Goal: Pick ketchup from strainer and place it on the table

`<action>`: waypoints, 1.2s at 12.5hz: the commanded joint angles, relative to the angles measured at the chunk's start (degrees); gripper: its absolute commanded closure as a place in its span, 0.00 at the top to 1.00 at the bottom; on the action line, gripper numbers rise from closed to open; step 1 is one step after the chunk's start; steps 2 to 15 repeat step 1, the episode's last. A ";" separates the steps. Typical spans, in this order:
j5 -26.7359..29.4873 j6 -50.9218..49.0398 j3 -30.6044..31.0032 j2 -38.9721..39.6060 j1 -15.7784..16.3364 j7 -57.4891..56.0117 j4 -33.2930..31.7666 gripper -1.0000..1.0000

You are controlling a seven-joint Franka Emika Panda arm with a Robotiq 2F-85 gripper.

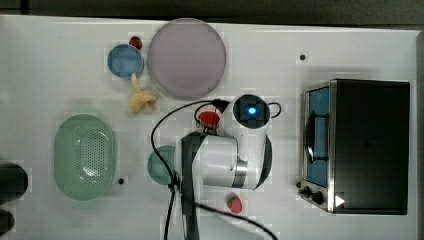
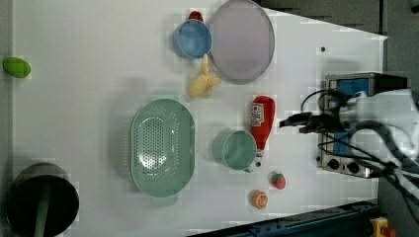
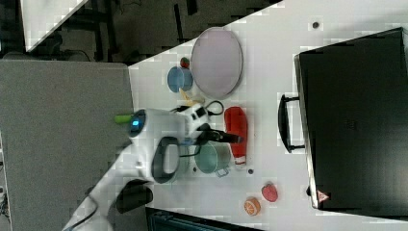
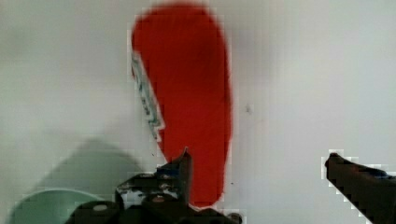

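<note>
The ketchup (image 2: 262,121) lies flat on the white counter (image 2: 89,74), just beside the round green cup (image 2: 236,149) and well apart from the strainer (image 2: 162,147), which sits on the far side of that cup and holds nothing, its perforated bottom bare. Taking the cup as the landmark, the bottle runs alongside it with its white cap near the cup's handle side and its red body stretching toward the large lilac plate (image 2: 242,39). The pincer (image 4: 259,161) hangs above the bottle with its fingers spread wide and nothing between them; in the wrist view one dark finger (image 4: 180,170) overlaps the bottle's edge and the other stands off over bare counter, so the bottle is not gripped. In the right view the arm's hand sits over the cup and the bottle's near side. Judging from this, the main work looks done: the bottle is out of the strainer and resting on the counter, released. What seems left is only for the arm to draw clear of the bottle without nudging it or the cup.
</note>
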 commanded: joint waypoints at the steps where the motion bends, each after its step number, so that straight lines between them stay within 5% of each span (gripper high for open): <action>1: 0.14 -7.90 0.12 -10.53 0.22 13.63 8.03 1.00; 15: 0.14 -7.90 0.12 -10.53 0.22 13.63 8.03 1.00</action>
